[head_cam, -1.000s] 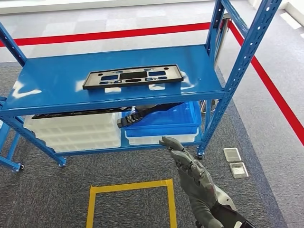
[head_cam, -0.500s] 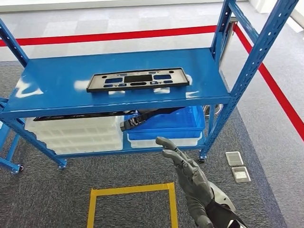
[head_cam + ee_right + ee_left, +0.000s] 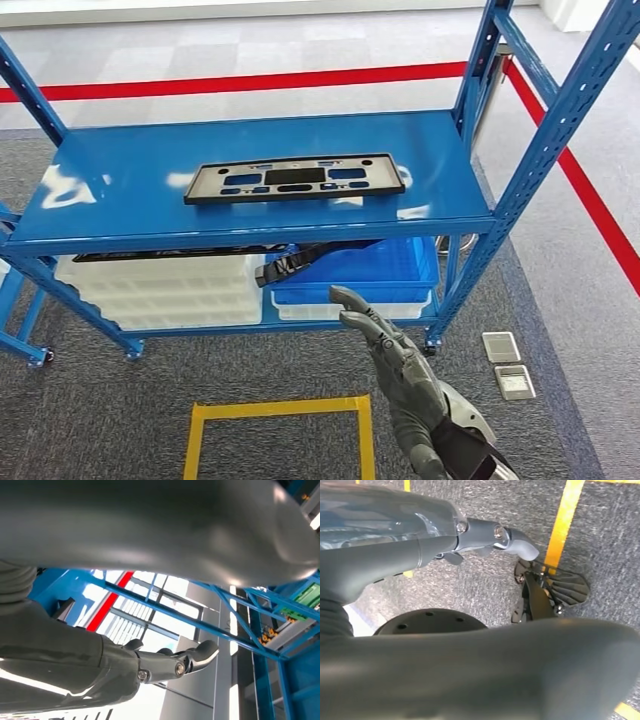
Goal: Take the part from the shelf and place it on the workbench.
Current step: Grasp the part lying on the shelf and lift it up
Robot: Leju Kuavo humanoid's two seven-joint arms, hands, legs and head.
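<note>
Black part flat on blue shelf top; right hand below front edge, fingers spread, empty; left hand state unclear.

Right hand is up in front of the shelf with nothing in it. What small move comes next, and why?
Probably raise and extend the right hand toward the black part: the part lies flat on the blue shelf, untouched, while the open hand sits below the shelf's front edge.

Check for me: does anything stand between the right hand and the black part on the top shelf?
The right hand is below and in front of the blue shelf's front edge. The black part lies on top, so the hand must rise past that edge. Nothing else visible blocks it.
</note>
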